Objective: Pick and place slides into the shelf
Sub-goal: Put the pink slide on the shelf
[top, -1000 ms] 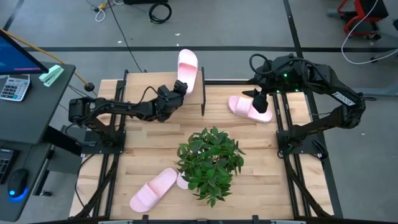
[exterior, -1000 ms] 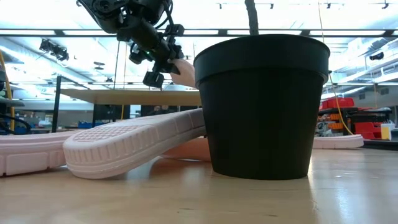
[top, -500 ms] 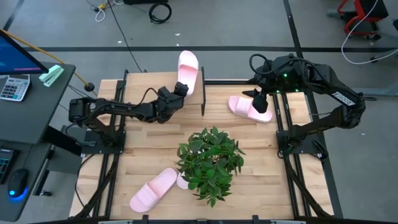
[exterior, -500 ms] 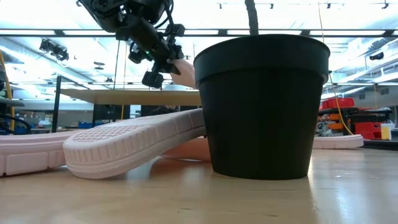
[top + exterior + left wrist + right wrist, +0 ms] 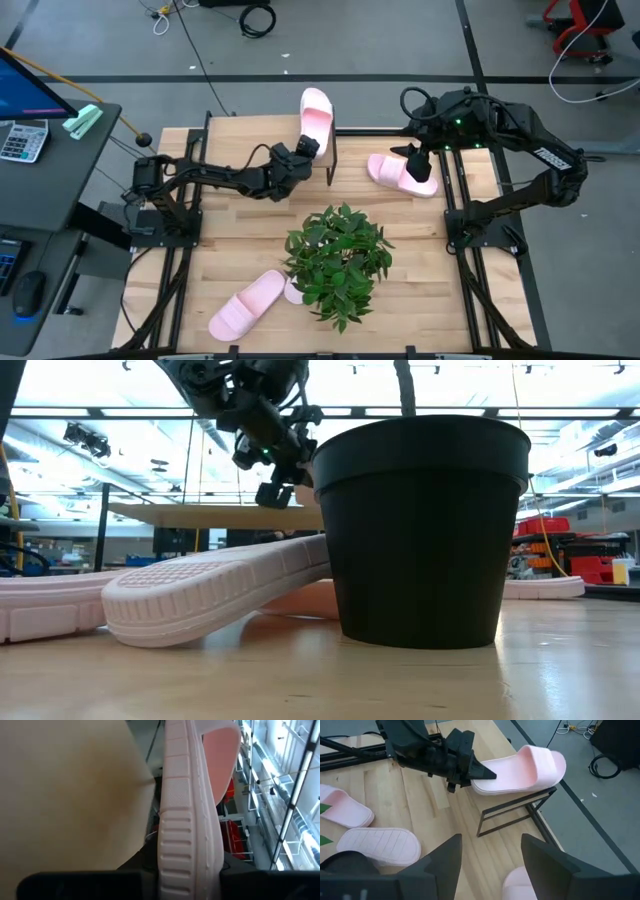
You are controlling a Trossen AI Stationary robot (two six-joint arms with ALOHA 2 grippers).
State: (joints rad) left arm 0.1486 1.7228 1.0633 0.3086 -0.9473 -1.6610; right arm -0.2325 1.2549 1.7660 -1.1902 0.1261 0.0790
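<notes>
My left gripper is shut on one pale pink slide and holds it over the right end of the shelf, whose black frame stands under the slide's toe half. Whether the slide rests on the shelf, I cannot tell. My right gripper is open and hovers above a second slide that lies flat on the table's far right part; its fingers are well above that slide. Two more slides lie near the table's near edge, beside the plant. My left gripper holds the slide by its heel end, pinched between the two fingers, one on the footbed and one on the sole. The fingers come level from the table's left and near side, along the slide's length. The slide sits about level, strap end toward the far edge.
A potted green plant in a black pot stands in the table's middle near part. One near slide lies sole up and rests tilted on its own strap. A desk with a calculator stands left of the table.
My left gripper has carried the slide toward the table's right, keeping hold of its heel end; the slide stays about level. The shelf frame has shifted slightly the same way. The right arm has kept still.
</notes>
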